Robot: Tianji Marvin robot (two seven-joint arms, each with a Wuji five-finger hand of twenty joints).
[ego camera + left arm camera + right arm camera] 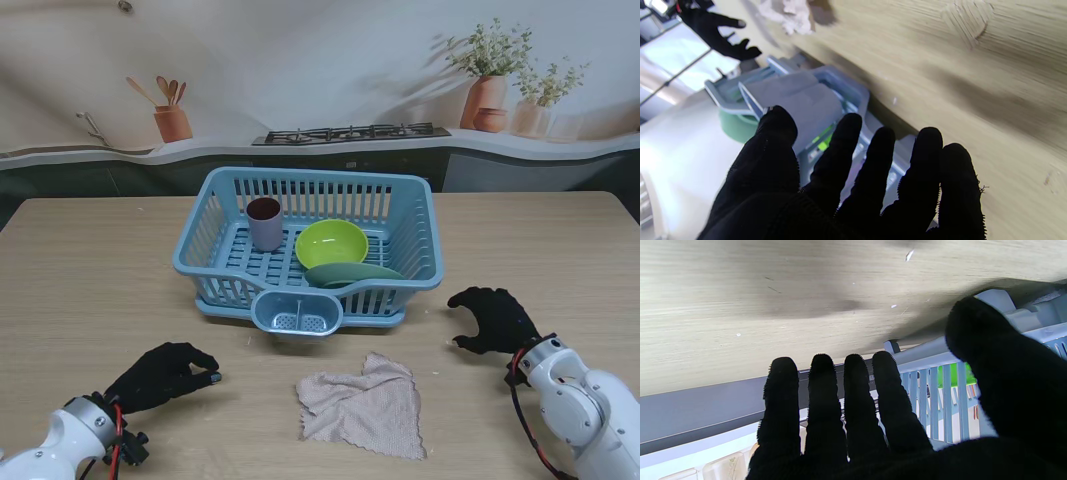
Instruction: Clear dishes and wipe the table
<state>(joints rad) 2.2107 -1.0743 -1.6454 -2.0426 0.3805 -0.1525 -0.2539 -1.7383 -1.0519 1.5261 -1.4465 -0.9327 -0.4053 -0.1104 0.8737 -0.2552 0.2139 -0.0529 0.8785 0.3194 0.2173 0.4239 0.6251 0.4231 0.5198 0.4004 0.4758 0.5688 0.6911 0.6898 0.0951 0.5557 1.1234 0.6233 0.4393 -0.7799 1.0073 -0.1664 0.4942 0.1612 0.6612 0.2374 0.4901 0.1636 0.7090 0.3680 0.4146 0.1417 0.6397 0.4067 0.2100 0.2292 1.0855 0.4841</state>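
A light blue dish basket [205, 215] stands mid-table, holding a mauve cup [265, 222], a lime green bowl [332, 244] and a dark green plate [352, 273]. A crumpled beige cloth [362, 406] lies flat on the table nearer to me than the basket. My left hand [163, 375], black-gloved, hovers open left of the cloth, holding nothing. My right hand [492, 318] is open right of the basket, fingers spread and empty. The left wrist view shows the left hand's fingers [846, 173] before the basket [846, 90] and the cloth [786, 13]. The right wrist view shows the basket's slats [933, 400].
The wooden table [90, 270] stretches wide to both sides of the basket. Small white crumbs [908, 255] dot the table surface near my right hand. Behind the table runs a printed kitchen backdrop [350, 80].
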